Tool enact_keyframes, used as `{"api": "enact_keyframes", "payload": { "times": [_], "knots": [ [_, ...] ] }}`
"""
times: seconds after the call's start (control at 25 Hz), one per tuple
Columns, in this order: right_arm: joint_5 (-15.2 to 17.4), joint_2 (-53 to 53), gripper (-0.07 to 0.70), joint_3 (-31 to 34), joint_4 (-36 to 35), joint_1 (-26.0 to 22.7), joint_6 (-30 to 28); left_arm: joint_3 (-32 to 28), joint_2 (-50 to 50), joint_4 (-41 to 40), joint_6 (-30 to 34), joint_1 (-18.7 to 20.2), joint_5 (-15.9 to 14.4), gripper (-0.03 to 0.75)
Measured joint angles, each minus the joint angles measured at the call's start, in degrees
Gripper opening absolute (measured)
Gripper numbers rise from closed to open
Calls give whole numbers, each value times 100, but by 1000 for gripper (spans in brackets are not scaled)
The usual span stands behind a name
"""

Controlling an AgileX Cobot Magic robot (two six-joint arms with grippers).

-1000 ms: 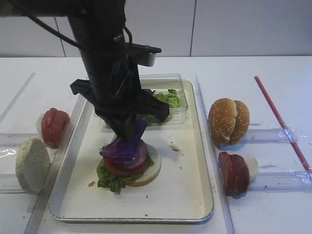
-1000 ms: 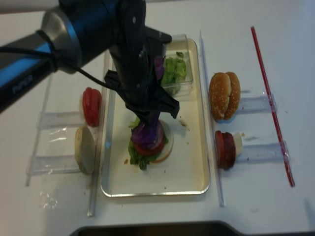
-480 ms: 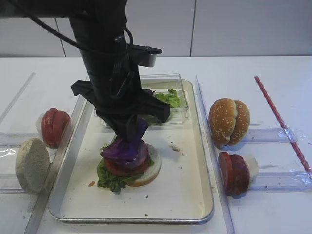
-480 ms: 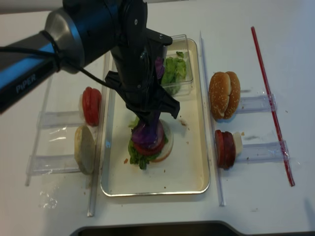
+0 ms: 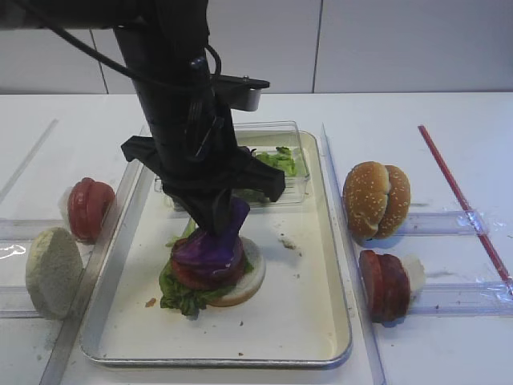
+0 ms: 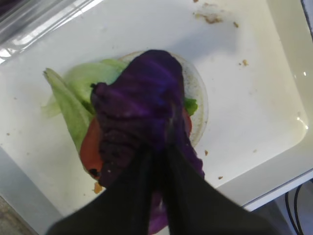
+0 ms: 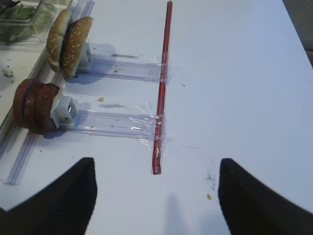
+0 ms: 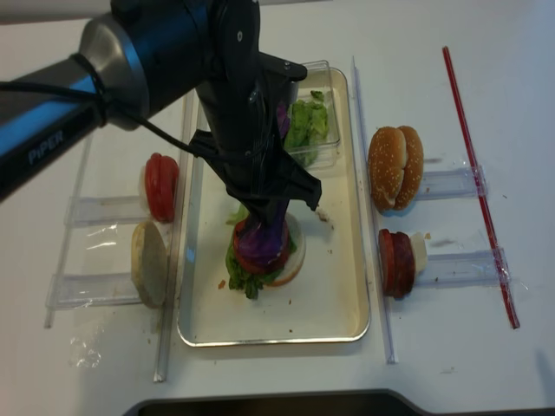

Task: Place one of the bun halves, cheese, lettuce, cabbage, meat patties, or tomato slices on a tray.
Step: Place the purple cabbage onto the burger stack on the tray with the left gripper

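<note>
The purple cabbage (image 5: 207, 249) (image 6: 142, 98) (image 8: 258, 247) rests on top of a stack on the tray (image 5: 296, 313) (image 8: 325, 295). Below it lie a tomato slice (image 5: 196, 277), green lettuce (image 5: 180, 295) and a pale bun half (image 5: 250, 281). My left gripper (image 5: 218, 220) (image 6: 159, 152) points straight down and is shut on the cabbage's upper edge. My right gripper (image 7: 156, 196) is open above bare table, off to the right of the tray, with nothing between its fingers.
A clear box of lettuce (image 5: 272, 164) sits at the tray's back. Right of the tray stand sesame bun halves (image 5: 377, 200) and dark red slices (image 5: 385, 285) in clear holders, with a red straw (image 5: 461, 200) beyond. On the left are tomato slices (image 5: 88, 208) and a bun half (image 5: 52, 273).
My left gripper has shifted slightly right and down with the cabbage, which now sits more bunched on the stack. The right gripper's earlier position is not shown.
</note>
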State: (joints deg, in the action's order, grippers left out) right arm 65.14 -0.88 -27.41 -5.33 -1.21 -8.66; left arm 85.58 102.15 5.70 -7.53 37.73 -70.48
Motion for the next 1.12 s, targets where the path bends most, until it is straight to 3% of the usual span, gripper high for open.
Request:
{"api": "enact_keyframes", "payload": {
  "times": [0.6, 0.68, 0.92, 1.12],
  "knots": [
    [0, 0, 530, 0, 0, 0, 0, 0, 150, 0, 17, 0, 131, 53],
    [0, 0, 530, 0, 0, 0, 0, 0, 164, 0, 17, 0, 131, 93],
    [0, 0, 530, 0, 0, 0, 0, 0, 164, 0, 17, 0, 116, 333],
    [0, 0, 530, 0, 0, 0, 0, 100, 184, -211, 26, 0, 47, 382]
  ]
}}
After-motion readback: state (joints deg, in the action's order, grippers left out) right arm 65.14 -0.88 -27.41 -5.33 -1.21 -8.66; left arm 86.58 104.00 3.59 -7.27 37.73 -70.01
